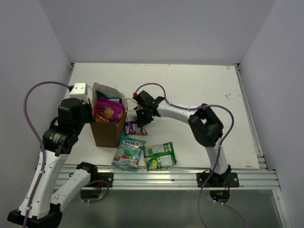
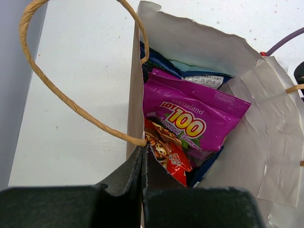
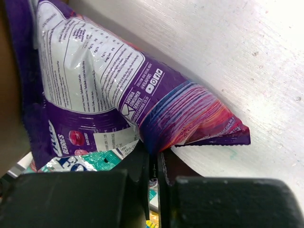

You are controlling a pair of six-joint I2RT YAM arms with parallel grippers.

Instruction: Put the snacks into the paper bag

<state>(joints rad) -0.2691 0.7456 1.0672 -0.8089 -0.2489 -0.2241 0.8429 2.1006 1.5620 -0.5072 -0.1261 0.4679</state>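
The brown paper bag (image 1: pixel 107 133) stands open at the left, holding a magenta packet (image 2: pixel 194 118), a red-orange packet (image 2: pixel 173 156) and blue packets (image 2: pixel 161 64). My left gripper (image 2: pixel 144 154) is shut on the bag's left wall, just below the string handle (image 2: pixel 71 102). My right gripper (image 3: pixel 156 154) is shut on the edge of a purple snack packet (image 3: pixel 95 85), held just right of the bag (image 1: pixel 130 126). A teal-pink packet (image 1: pixel 128 152) and a green packet (image 1: pixel 160 156) lie flat in front of the bag.
The right arm (image 1: pixel 204 126) arches over the table's middle. A white box (image 1: pixel 79 90) sits at the bag's far left. A metal rail (image 1: pixel 166 178) runs along the near edge. White walls enclose the table.
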